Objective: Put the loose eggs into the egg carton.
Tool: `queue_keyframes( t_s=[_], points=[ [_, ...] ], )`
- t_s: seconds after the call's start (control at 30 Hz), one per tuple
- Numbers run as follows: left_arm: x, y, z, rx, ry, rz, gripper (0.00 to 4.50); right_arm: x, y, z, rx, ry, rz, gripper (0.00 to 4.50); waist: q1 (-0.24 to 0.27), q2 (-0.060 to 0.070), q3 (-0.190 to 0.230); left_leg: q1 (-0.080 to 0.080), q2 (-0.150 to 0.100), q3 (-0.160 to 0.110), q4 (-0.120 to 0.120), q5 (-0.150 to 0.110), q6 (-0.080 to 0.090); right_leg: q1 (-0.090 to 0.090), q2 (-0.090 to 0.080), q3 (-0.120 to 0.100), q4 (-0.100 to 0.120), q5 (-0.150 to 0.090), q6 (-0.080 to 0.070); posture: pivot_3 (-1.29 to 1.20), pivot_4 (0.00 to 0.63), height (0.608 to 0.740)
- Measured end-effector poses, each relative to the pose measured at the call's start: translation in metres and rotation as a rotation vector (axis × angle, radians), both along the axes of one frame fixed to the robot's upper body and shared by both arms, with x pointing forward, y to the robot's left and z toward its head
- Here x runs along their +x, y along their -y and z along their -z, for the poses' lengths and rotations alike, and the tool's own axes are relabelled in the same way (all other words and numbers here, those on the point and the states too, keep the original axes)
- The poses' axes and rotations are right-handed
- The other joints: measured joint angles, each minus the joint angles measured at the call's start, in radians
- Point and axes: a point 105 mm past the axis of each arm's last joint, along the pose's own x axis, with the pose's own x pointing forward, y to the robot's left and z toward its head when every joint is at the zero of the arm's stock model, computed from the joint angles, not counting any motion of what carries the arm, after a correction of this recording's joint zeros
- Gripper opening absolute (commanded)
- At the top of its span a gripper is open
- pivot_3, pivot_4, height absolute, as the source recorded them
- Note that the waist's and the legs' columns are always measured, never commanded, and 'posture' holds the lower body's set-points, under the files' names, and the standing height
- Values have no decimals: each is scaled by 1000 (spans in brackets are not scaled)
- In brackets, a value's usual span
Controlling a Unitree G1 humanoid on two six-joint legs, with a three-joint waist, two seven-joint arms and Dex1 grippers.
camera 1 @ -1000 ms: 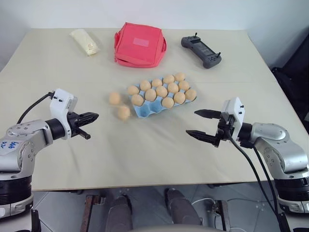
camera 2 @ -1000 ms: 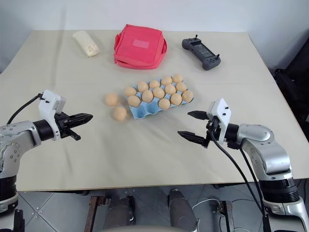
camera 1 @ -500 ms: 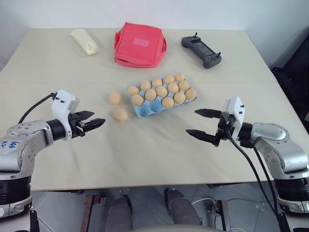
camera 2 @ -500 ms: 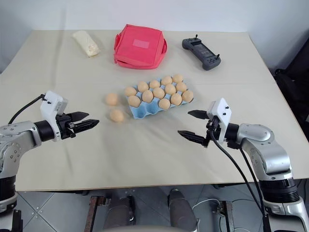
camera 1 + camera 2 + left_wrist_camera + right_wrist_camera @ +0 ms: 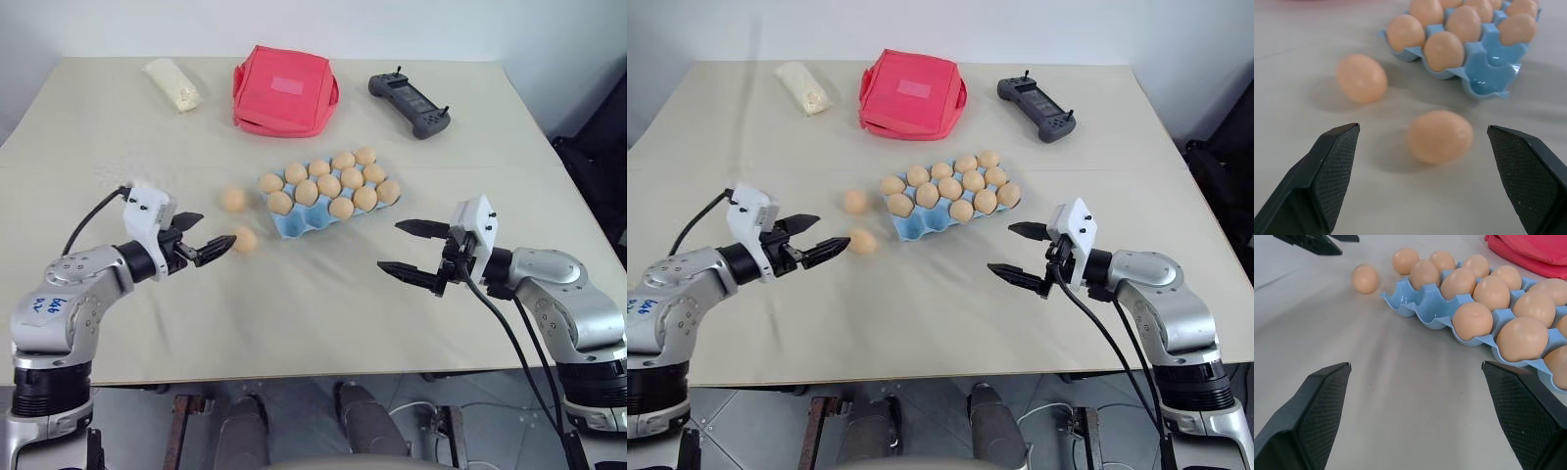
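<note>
Tan-orange eggs and a light blue carton showing against a pale beige table.

The loose eggs (image 5: 244,240) are showing a smooth tan-orange, matching the ones sitting in the light blue egg carton (image 5: 297,224), whose empty cups are looking glossy blue. The table (image 5: 294,323) is showing plain pale beige. The fabric bag (image 5: 284,90) is glowing red with a paler pink patch on top. The handheld controller (image 5: 409,104) is appearing dark grey. The packet (image 5: 172,84) is looking creamy yellow. Each claw, left claw (image 5: 204,238) and right claw (image 5: 413,250), is showing black fingers with a fine cross-hatched texture, white housings and silver-grey arms behind.
</note>
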Motion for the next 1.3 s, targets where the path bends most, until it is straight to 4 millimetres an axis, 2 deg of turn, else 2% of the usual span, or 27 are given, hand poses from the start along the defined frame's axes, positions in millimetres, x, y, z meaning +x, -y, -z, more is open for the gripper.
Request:
queue_keyframes(
  t_s=[0.13,0.3,0.5,0.67,1.07,1.3],
  points=[
    [4,12,7,-9,-7,36,4452,0,0,0,0,1,4,4500,-1,0,0,0,0,0,0,0,0,0,0,0,0,0,0,0,150,740],
    [27,10,11,-2,18,13,4452,-1,0,1,-1,1,6,4500,0,0,0,0,0,0,1,0,0,0,0,0,-1,0,0,0,150,740],
    [39,25,20,-3,5,79,4452,0,0,0,-1,4,10,4500,2,0,0,-1,0,0,0,0,0,0,0,0,-2,1,2,0,150,740],
    [39,32,28,11,-19,124,4452,0,0,0,0,5,12,4500,1,0,0,-1,0,0,-1,0,0,0,0,0,-3,1,2,0,150,740],
    [33,29,37,37,-44,124,4452,-3,0,2,-2,2,17,4500,1,0,0,-1,0,0,0,0,0,1,0,0,-3,1,3,0,150,740],
    [32,28,39,45,-53,122,2254,-3,0,2,-3,3,17,4500,2,0,0,-1,0,0,0,0,0,1,0,0,-3,1,3,0,150,740]
  ],
)
